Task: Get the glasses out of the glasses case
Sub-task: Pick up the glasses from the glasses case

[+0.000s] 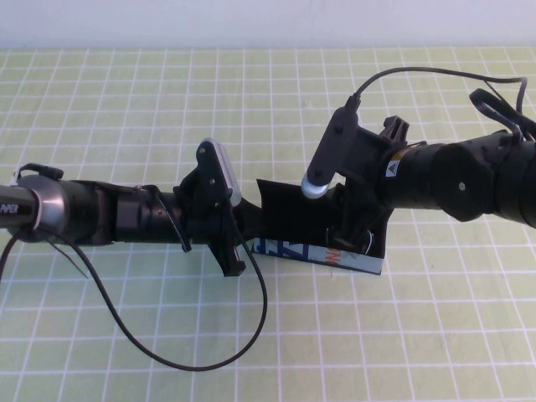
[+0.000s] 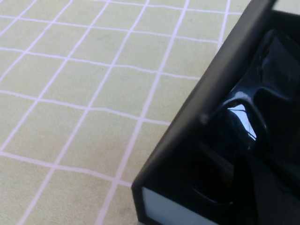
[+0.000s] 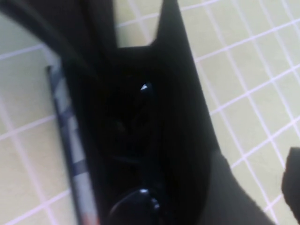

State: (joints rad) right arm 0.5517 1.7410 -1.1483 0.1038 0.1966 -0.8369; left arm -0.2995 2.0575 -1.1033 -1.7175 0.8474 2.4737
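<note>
Lying inside the glasses case [image 2: 197, 117], the glasses [image 2: 243, 117] show as a glossy dark frame and lens in the left wrist view, tucked against the case's inner wall; the right wrist view shows only dim, shiny shapes [image 3: 140, 140] in the case's dark hollow. The glasses case [image 1: 289, 209] stands open on the green checked table mat [image 1: 126, 109], its white printed front strip [image 1: 322, 255] facing the robot. The right gripper [image 1: 345, 233] reaches down into the case's right end, over the glasses; its fingers are hidden in the black interior, so how far they are parted and whether they touch the glasses cannot be told. The left gripper [image 1: 239, 243] sits at the case's left end, right against its corner; its fingers are dark against the dark box, and neither their spread nor any hold on the case can be made out. A black cable [image 1: 193, 360] loops over the mat near the left arm.
</note>
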